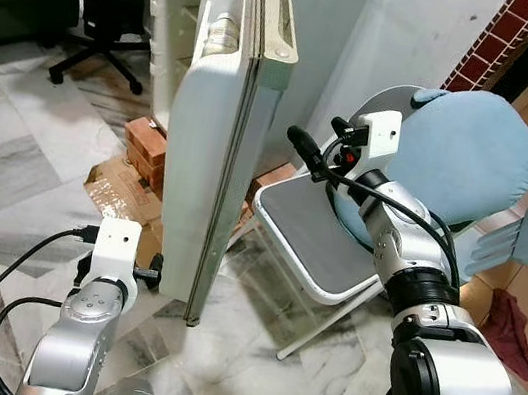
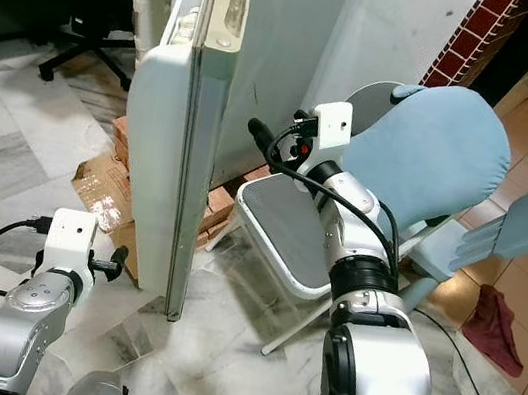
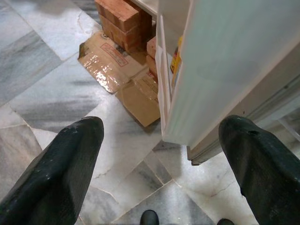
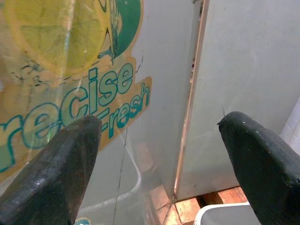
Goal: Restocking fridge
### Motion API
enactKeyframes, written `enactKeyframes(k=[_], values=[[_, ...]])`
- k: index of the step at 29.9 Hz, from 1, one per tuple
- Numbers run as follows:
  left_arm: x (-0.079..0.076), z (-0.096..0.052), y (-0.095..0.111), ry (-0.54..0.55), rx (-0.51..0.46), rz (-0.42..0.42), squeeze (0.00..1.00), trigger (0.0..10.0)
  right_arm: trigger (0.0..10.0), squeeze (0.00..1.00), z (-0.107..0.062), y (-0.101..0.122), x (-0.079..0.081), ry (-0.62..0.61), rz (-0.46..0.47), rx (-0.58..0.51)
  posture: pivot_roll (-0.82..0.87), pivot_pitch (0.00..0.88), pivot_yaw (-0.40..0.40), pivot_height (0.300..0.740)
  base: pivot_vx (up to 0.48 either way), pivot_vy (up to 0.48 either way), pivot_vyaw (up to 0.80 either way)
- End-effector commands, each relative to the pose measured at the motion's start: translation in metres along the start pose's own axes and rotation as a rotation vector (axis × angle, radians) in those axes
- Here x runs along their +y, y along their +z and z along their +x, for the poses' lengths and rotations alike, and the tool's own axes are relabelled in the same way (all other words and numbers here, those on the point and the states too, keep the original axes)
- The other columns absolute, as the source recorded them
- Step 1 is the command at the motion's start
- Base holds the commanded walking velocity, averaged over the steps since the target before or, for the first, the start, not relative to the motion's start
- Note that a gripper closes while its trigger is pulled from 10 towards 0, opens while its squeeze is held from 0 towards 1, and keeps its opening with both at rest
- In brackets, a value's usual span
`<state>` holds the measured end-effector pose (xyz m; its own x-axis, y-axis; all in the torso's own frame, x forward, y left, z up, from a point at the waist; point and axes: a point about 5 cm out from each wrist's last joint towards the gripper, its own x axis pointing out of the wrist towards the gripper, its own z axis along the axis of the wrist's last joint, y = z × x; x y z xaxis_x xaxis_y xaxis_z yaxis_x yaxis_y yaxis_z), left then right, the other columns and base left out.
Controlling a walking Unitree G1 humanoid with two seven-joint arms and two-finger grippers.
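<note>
Fridge door [image 1: 213, 149] is seen swung out toward the robot, edge-on, with the cabinet behind it raised on bricks [image 1: 145, 149] and flattened cardboard [image 1: 120, 196] on the marble floor. No item for restocking is held or can be made out; only something small and yellow-orange shows on the door's inner side in the left wrist view. The left pincer [image 1: 152, 273] is held low, just beside the door's bottom corner on its inner side, its fingers [image 3: 56, 168] spread apart and empty. The right pincer [image 1: 303, 145] is raised near the door's outer face, where a lemon sticker [image 4: 70, 70] is seen in the right wrist view, its fingers [image 4: 262, 164] likewise apart and gripping nothing. A folding chair [image 1: 321, 248] with a blue cushion [image 1: 463, 160] stands close on the right. The step in hand is judged to be moving the door, probably swinging it shut. Flat, steady pressure should be applied to the outer face well away from the hinge, the left arm should be drawn clear of the closing edge first, and the chair should be avoided by the right elbow.
</note>
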<state>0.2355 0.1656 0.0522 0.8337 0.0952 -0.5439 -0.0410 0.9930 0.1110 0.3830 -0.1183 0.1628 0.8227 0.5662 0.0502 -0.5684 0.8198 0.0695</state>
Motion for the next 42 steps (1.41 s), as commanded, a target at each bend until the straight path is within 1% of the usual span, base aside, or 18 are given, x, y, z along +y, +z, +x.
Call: enactKeyframes(k=[1, 2, 3, 4, 9, 12, 19, 24, 27, 30, 31, 32, 34, 36, 37, 38, 39, 42], values=[[0.007, 0.002, 0.008, 0.051, -0.012, -0.024, 0.00, 10.0, 10.0, 0.00, 0.005, 0.001, 0.030, 0.064, 0.025, -0.031, 0.17, 0.000, -0.125, 0.740, 0.000, 0.000, 0.00], [0.014, 0.003, 0.010, 0.100, -0.012, -0.049, 0.00, 10.0, 10.0, 0.00, 0.007, -0.002, 0.058, 0.124, 0.053, -0.038, 0.17, 0.000, -0.125, 0.740, 0.000, 0.292, 0.00], [0.019, 0.004, 0.011, 0.132, -0.015, -0.064, 0.00, 10.0, 10.0, 0.00, 0.009, -0.003, 0.077, 0.156, 0.086, -0.043, 0.17, 0.000, -0.124, 0.740, 0.000, 0.356, 0.00], [0.021, 0.005, 0.011, 0.149, -0.017, -0.071, 0.00, 10.0, 10.0, 0.00, 0.010, -0.004, 0.087, 0.172, 0.105, -0.045, 0.17, 0.000, -0.124, 0.740, 0.000, 0.356, 0.00], [0.020, 0.005, 0.011, 0.142, -0.017, -0.057, 0.00, 10.0, 10.0, 0.00, 0.014, -0.007, 0.082, 0.099, 0.107, -0.048, 0.17, 0.000, -0.127, 0.740, 0.000, 0.357, 0.21], [0.020, 0.005, 0.011, 0.151, -0.015, -0.063, 0.00, 10.0, 10.0, 0.00, 0.010, -0.006, 0.079, 0.062, 0.083, -0.029, 0.17, 0.000, -0.132, 0.740, 0.000, 0.333, 0.80], [0.020, 0.007, 0.012, 0.162, -0.005, -0.063, 0.00, 10.0, 10.0, 0.00, 0.008, -0.006, 0.080, 0.049, 0.092, -0.007, 0.17, 0.000, -0.131, 0.740, 0.000, 0.423, 0.80], [0.020, 0.007, 0.012, 0.165, -0.010, -0.054, 0.00, 10.0, 10.0, 0.00, 0.006, -0.011, 0.078, 0.028, 0.102, 0.009, 0.17, 0.000, -0.130, 0.740, 0.000, 0.480, 0.00], [0.022, 0.007, 0.012, 0.173, -0.017, -0.055, 0.00, 10.0, 10.0, 0.00, 0.005, -0.012, 0.075, 0.009, 0.090, 0.020, 0.17, 0.000, -0.130, 0.740, 0.000, 0.480, 0.00], [0.024, 0.007, 0.014, 0.181, -0.037, -0.056, 0.00, 10.0, 10.0, 0.00, 0.001, -0.016, 0.068, -0.022, 0.071, 0.041, 0.17, 0.000, -0.130, 0.740, 0.000, 0.480, 0.00], [0.025, 0.007, 0.015, 0.179, -0.048, -0.043, 0.00, 10.0, 10.0, 0.00, -0.002, -0.019, 0.065, -0.037, 0.068, 0.049, 0.17, 0.000, -0.131, 0.740, 0.000, 0.480, 0.00], [0.025, 0.007, 0.015, 0.179, -0.048, -0.043, 0.00, 10.0, 10.0, 0.00, -0.002, -0.019, 0.065, -0.037, 0.068, 0.049, 0.17, 0.000, -0.131, 0.740, 0.000, 0.480, 0.00], [0.026, 0.006, 0.017, 0.180, -0.076, -0.049, 0.00, 10.0, 10.0, 0.00, -0.009, -0.025, 0.055, -0.101, 0.062, 0.066, 0.16, 0.000, -0.135, 0.740, 0.000, 0.480, 0.00], [0.027, 0.006, 0.018, 0.181, -0.085, -0.055, 0.00, 10.0, 10.0, 0.00, -0.012, -0.026, 0.052, -0.119, 0.052, 0.068, 0.16, 0.000, -0.134, 0.740, 0.000, 0.480, 0.00], [0.029, 0.006, 0.019, 0.187, -0.098, -0.064, 0.00, 10.0, 10.0, 0.00, -0.017, -0.029, 0.046, -0.157, 0.033, 0.072, 0.16, 0.000, -0.134, 0.740, 0.000, 0.480, 0.00], [0.029, 0.006, 0.019, 0.187, -0.098, -0.064, 0.00, 10.0, 10.0, 0.00, -0.017, -0.029, 0.046, -0.157, 0.033, 0.072, 0.16, 0.000, -0.134, 0.740, 0.000, 0.480, 0.00], [0.030, 0.007, 0.019, 0.191, -0.102, -0.071, 0.00, 10.0, 10.0, 0.00, -0.020, -0.030, 0.041, -0.190, 0.034, 0.067, 0.15, 0.000, -0.133, 0.740, 0.000, 0.480, 0.00], [0.032, 0.008, 0.021, 0.191, -0.118, -0.085, 0.00, 10.0, 10.0, 0.00, -0.027, -0.033, 0.033, -0.235, 0.031, 0.074, 0.15, 0.000, -0.134, 0.740, 0.000, 0.480, 0.00]])
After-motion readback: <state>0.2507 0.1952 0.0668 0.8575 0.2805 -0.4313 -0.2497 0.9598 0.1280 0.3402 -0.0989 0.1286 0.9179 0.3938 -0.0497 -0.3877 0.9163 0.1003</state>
